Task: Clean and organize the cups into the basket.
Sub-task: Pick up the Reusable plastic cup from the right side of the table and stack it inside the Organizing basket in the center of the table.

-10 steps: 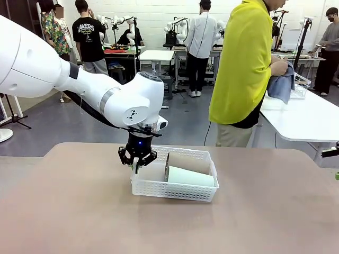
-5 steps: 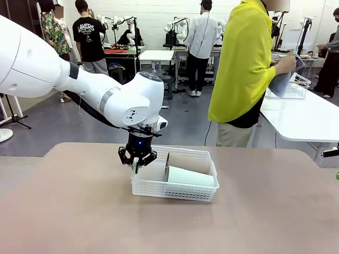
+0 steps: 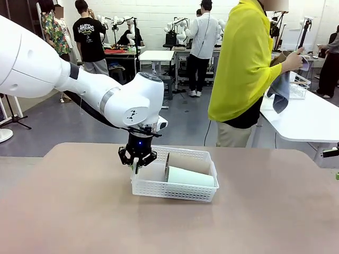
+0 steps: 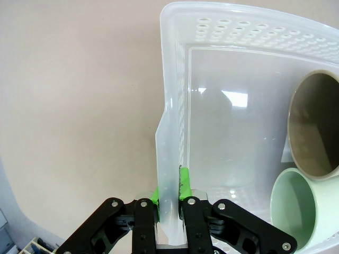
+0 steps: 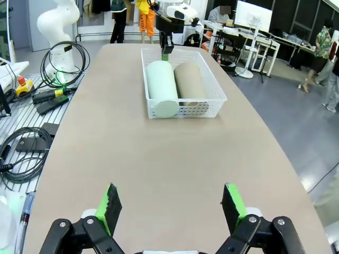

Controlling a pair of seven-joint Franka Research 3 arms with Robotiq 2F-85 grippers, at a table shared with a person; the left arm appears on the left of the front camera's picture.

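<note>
Basket (image 3: pixel 175 190) wall sits pinched in the left gripper (image 3: pixel 136 168); the right gripper (image 5: pixel 170 194) gapes apart.

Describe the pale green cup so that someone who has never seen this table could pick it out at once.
On the tan table sits a white lattice basket. Two cups lie on their sides in it, side by side. The one wanted is the mint green cup, nearer the robot; the brown cup beside it lies toward the person's side.
</note>
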